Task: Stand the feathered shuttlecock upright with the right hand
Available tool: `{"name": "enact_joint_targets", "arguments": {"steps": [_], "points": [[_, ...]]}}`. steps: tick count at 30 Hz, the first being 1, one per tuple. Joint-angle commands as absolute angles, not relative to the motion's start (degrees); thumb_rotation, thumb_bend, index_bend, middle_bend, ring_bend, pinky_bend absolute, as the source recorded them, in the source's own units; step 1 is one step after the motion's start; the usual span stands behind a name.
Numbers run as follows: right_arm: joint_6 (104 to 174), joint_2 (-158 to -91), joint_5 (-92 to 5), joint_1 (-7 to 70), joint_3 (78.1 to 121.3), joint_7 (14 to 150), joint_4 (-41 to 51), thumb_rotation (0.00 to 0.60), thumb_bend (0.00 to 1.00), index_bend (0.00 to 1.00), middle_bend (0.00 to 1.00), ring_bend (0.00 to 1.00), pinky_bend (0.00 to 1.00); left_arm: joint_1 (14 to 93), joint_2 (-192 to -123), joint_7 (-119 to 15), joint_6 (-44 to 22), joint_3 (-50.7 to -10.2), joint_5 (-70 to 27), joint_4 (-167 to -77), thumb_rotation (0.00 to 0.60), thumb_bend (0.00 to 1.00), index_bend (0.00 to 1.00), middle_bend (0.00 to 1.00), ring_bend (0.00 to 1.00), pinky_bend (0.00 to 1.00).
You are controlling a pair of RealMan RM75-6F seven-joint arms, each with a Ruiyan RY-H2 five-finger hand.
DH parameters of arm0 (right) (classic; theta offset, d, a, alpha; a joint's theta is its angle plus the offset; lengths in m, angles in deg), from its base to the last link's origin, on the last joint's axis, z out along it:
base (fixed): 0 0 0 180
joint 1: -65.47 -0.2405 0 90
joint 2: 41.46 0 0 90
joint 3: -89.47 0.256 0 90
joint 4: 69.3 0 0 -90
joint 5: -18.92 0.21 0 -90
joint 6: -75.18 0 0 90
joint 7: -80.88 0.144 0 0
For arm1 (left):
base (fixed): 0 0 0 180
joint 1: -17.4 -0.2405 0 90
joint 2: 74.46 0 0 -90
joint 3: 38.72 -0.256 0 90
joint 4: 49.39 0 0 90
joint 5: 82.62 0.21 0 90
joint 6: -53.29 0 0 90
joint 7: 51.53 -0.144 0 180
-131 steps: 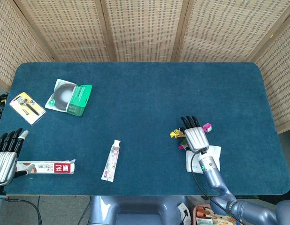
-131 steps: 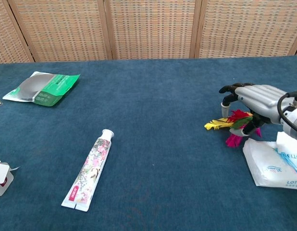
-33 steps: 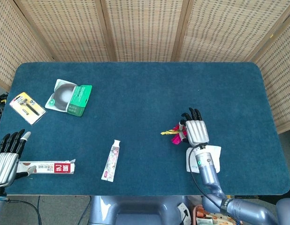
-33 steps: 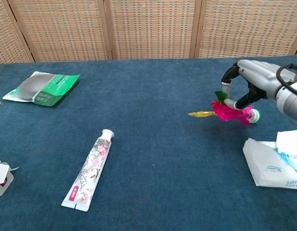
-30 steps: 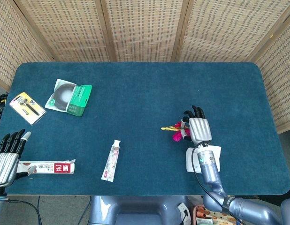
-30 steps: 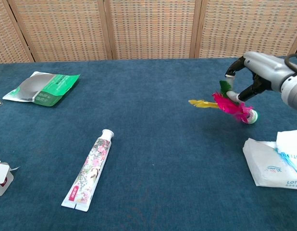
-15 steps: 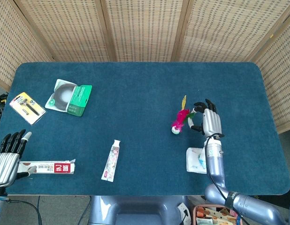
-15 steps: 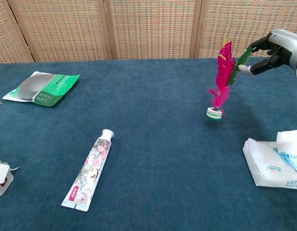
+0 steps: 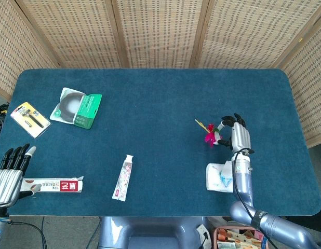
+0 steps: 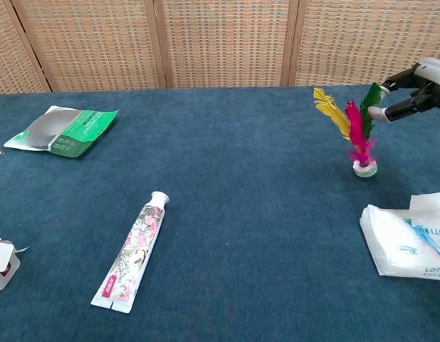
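The feathered shuttlecock (image 10: pixel 360 135) stands upright on its white base on the blue table (image 10: pixel 227 164), with yellow, pink and green feathers pointing up. In the head view the shuttlecock (image 9: pixel 210 136) is right of centre. My right hand (image 10: pixel 419 89) hovers just right of it. Its thumb and a finger close on the tip of the green feather, while the other fingers are spread. In the head view my right hand (image 9: pixel 238 136) shows beside the feathers. My left hand (image 9: pixel 7 174) lies open at the near left edge, holding nothing.
A white tissue pack (image 10: pixel 409 239) lies just in front of the shuttlecock, near the right edge. A toothpaste tube (image 10: pixel 132 253) lies centre-left, and a baking paper box (image 9: pixel 51 184) by my left hand. A green package (image 9: pixel 77 106) and a razor pack (image 9: pixel 29 119) sit far left.
The right hand lifted the shuttlecock from lying flat, turned it upright and carried it right. Its base now rests on the table further right than half a second ago.
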State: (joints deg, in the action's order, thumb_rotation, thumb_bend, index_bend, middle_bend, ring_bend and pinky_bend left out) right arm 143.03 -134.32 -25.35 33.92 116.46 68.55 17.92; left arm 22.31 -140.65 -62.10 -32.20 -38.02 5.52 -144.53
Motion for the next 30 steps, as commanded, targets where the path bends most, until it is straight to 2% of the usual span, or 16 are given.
{"name": "enact_joint_targets", "arguments": {"steps": [1, 8, 15, 26, 30], "points": [[142.73, -134.47, -25.15, 34.17, 115.80, 69.11, 17.15, 0.600, 0.40, 0.66, 0.25, 0.00, 0.00, 22.32, -140.64, -62.09, -32.19, -38.03, 5.53, -144.53, 0.600, 0.01, 0.00, 0.00, 0.00, 0.00], [143.71, -134.80, -27.30, 34.61, 114.70, 70.87, 15.33, 0.600, 0.40, 0.65, 0.24, 0.00, 0.00, 22.32, -140.73, -62.24, -32.27, -38.08, 5.73, -144.50, 0.600, 0.01, 0.00, 0.00, 0.00, 0.00], [145.20, -134.58, -29.56, 34.71, 114.59, 71.71, 15.15, 0.600, 0.39, 0.50, 0.13, 0.00, 0.00, 22.29, -140.71, -62.31, -32.27, -38.13, 5.75, -144.62, 0.600, 0.01, 0.00, 0.00, 0.00, 0.00], [147.37, -133.84, -31.03, 34.60, 114.25, 69.38, 14.69, 0.600, 0.39, 0.43, 0.08, 0.00, 0.00, 22.17, -140.56, -62.16, -32.58, -38.05, 5.78, -144.69, 0.600, 0.01, 0.00, 0.00, 0.00, 0.00], [147.69, -133.15, -31.12, 34.89, 114.15, 68.96, 14.94, 0.600, 0.39, 0.34, 0.02, 0.00, 0.00, 22.13, -140.56, -62.12, -32.64, -38.04, 5.77, -144.67, 0.600, 0.01, 0.00, 0.00, 0.00, 0.00]]}}
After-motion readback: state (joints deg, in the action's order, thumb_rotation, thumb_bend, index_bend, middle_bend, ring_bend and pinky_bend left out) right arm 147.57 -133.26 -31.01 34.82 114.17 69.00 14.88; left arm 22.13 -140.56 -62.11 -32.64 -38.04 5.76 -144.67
